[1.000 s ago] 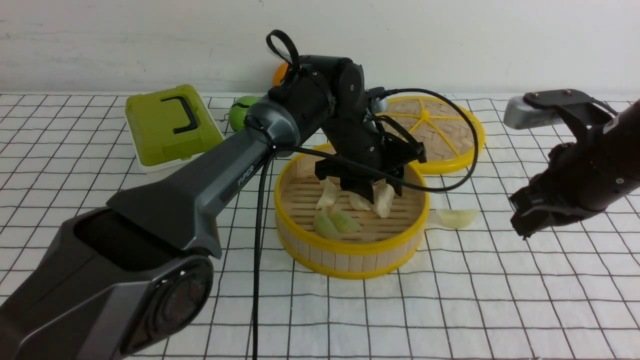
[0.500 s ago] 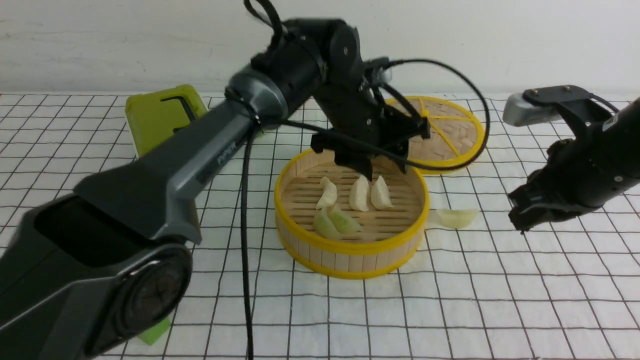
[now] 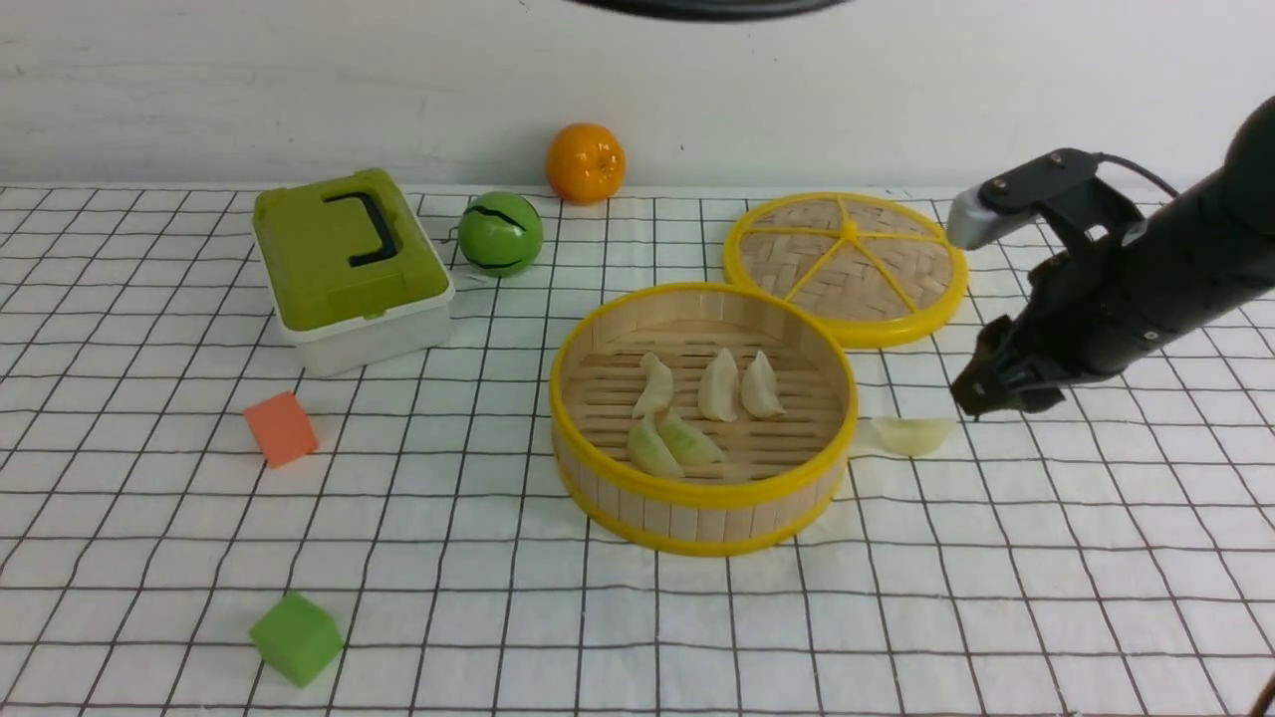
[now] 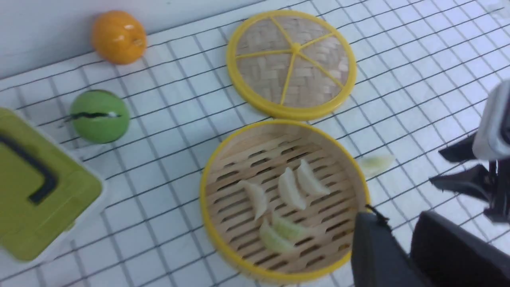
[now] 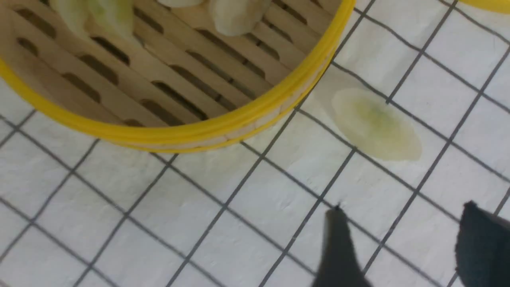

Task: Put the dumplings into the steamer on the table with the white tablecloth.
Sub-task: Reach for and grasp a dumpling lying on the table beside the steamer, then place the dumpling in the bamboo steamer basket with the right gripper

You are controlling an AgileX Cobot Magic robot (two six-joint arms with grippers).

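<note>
The right gripper (image 5: 404,207), jaws parted and empty, hangs near the lone dumpling (image 3: 911,434) just outside the steamer (image 3: 697,498). The left gripper (image 4: 398,223) is cut off, its state unclear.

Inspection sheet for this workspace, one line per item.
Surface: white grid cloth, flat, nothing spilled.
Job's things: five dumplings in the steamer; one loose dumpling on the cloth right of it.
Clutter: lid, green box, green ball, orange, orange cube, green cube.
Grippers: right gripper open, empty, just right of the loose dumpling; left gripper above the steamer's edge, opening unclear.
Cables: one cable at the right wrist, off the cloth.
Surroundings: white wall behind.
</note>
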